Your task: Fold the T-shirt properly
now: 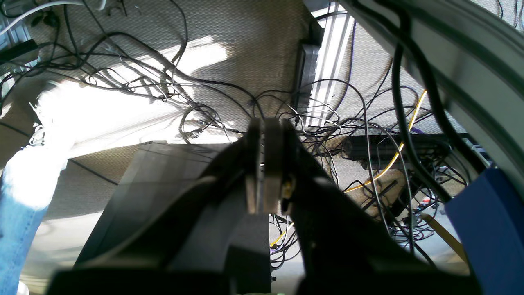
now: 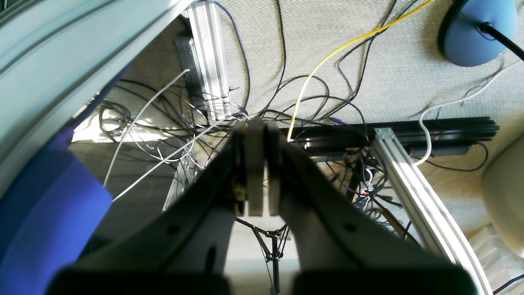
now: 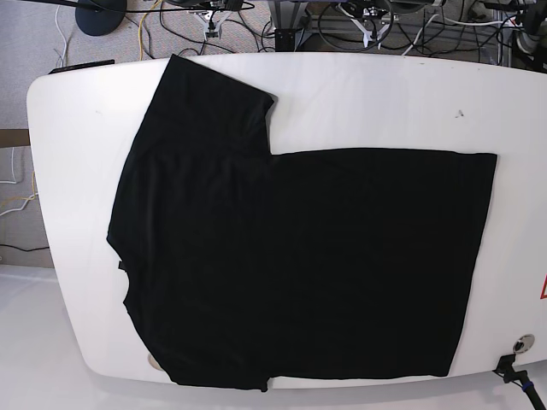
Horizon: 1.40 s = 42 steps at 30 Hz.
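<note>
Two pincers sit pressed closed and empty over cabled floor, the left gripper (image 1: pixel 264 164) and right gripper (image 2: pixel 258 164), while the T-shirt (image 3: pixel 299 256) lies flat, plain side up, across the white table (image 3: pixel 385 94), collar toward nine o'clock.

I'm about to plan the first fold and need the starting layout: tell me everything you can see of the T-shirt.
The T-shirt is plain black cloth with no print showing. It lies spread flat on the white table, covering most of it. One short sleeve sticks out toward the far edge; the other reaches the near edge, slightly over it. The neck end lies at the base view's left, the straight hem at its right. It looks smooth. Nothing but the table touches it.
</note>
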Each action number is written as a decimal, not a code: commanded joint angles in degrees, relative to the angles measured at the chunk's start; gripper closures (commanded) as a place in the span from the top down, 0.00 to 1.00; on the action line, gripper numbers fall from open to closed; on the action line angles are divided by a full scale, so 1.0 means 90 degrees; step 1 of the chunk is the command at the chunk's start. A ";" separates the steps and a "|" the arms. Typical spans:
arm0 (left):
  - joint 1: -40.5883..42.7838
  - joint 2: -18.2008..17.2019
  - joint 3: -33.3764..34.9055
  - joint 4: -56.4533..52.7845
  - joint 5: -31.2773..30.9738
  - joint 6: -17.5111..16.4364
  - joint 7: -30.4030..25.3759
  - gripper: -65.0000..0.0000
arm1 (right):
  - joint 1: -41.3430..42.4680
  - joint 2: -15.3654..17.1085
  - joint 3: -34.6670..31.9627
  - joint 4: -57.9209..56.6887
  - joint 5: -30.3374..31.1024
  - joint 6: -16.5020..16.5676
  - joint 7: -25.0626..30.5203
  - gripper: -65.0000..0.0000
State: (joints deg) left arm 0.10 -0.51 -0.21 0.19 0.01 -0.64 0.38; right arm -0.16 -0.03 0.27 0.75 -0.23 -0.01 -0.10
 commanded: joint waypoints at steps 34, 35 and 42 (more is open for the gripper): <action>0.0101 -0.0045 0.0018 0.0131 -0.0016 -0.0060 0.0041 0.01 | -0.0084 0.0018 -0.0025 0.0107 0.0021 0.0016 -0.0180 0.01; 0.0101 -0.0045 0.0018 0.0131 -0.0016 -0.0060 0.0041 0.01 | -0.0084 0.0018 -0.0025 0.0116 0.0021 0.0016 -0.0180 0.01; 0.0101 -0.0124 0.0018 0.0141 -0.0016 -0.0060 0.0041 0.01 | -0.0084 0.0018 -0.0016 0.0126 0.0030 0.0016 -0.0189 0.01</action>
State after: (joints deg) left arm 1.06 -1.28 -0.01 1.28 -0.03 -1.13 0.58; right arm -0.86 0.01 0.03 1.83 -0.01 0.12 -1.72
